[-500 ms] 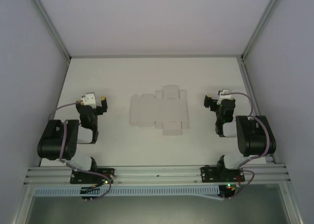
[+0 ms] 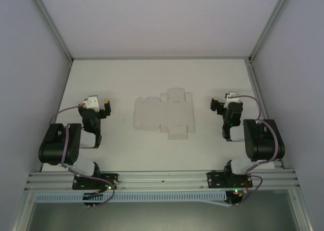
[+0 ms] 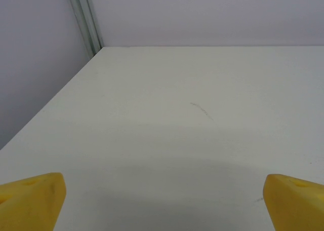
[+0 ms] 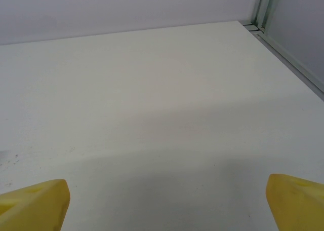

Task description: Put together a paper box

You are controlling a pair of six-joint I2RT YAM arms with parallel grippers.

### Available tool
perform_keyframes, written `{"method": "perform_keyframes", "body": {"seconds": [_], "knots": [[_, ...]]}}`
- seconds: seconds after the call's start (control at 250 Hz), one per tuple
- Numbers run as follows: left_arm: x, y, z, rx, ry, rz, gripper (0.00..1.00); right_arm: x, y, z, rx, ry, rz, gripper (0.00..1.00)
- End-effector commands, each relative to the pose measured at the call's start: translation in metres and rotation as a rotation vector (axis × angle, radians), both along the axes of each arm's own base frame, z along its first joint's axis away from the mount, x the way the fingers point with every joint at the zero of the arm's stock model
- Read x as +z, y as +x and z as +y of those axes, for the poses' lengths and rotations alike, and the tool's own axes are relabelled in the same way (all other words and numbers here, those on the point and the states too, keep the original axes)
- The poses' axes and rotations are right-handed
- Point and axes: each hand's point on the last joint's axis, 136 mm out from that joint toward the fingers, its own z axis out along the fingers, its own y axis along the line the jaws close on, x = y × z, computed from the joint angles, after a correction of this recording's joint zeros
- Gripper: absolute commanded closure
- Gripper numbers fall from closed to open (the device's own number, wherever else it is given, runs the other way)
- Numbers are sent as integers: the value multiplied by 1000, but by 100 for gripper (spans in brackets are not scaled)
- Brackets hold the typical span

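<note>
Seen from above, the white table sits in a small room with pale grey walls at the back and on both sides. Thin metal posts run up the two back corners. A silver rail goes along the near edge, and the two black arms are bolted to it. The paper box is not folded up yet – it lies flat on the middle of the table, a white sheet with flaps that is hard to see against the white top. The left claw is off to its left and the right claw is off to its right. Both are apart from the sheet, and neither one touches it.

The left wrist camera looks over bare white table to a grey wall, with a metal post in the far left corner. A thin grey scratch marks the top. The left claw is spread wide, its yellow fingers far out at the two bottom corners with nothing between them. A soft shadow lies on the table just in front of them.

The right wrist camera shows more plain white table, a grey wall behind it and a metal post in the far right corner. A few tiny dark specks sit near the left edge. The right claw is wide too – its yellow fingers are far apart and hold nothing
</note>
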Motion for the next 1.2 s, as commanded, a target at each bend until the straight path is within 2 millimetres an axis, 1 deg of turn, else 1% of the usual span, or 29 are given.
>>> {"method": "perform_keyframes", "body": {"seconds": [0.0, 0.383, 0.447, 0.483, 0.563, 0.663, 0.759, 0.795, 0.874, 0.93, 0.97, 1.002, 1.074, 1.11, 1.126, 1.194], "knots": [[13, 6, 0, -9, 11, -46, 0, 7, 3, 1, 3, 14, -25, 0], [13, 6, -1, -11, 10, -46, 0, 7, 3, 0, 2, 12, -24, 0], [15, 5, 0, -10, 11, -51, 0, 12, 6, 0, -1, 17, -37, 0], [16, 6, 1, 3, 7, -46, 0, 12, 7, 2, 13, 13, -16, 0], [22, 9, 4, 18, 5, -37, 0, 24, 10, 2, 14, 6, 16, 0], [33, 19, 4, 25, 3, 38, 0, 43, 15, 2, 2, 29, 80, 0], [48, 20, 5, 60, -103, 75, 0, 55, 15, 11, 12, 103, 110, 0], [52, 20, -4, 26, -153, 94, 0, 59, 14, 17, 22, 132, 121, 0], [57, 17, -28, -57, -272, 144, 0, 65, 9, 39, 69, 163, 165, 0], [59, 12, -48, -101, -339, 180, 0, 71, 4, 63, 130, 155, 201, 0], [58, 7, -63, -140, -386, 213, 0, 74, 1, 72, 128, 162, 230, 0], [57, 4, -77, -182, -426, 241, 0, 76, -3, 85, 149, 187, 258, 0], [52, -3, -105, -257, -497, 323, 0, 73, -9, 105, 170, 270, 325, 5], [49, -6, -118, -289, -514, 363, 0, 70, -13, 122, 222, 299, 360, 8], [47, -7, -123, -301, -519, 382, 0, 66, -16, 130, 237, 307, 381, 10], [38, -11, -142, -337, -531, 454, 0, 54, -20, 148, 258, 315, 444, 15]]}}
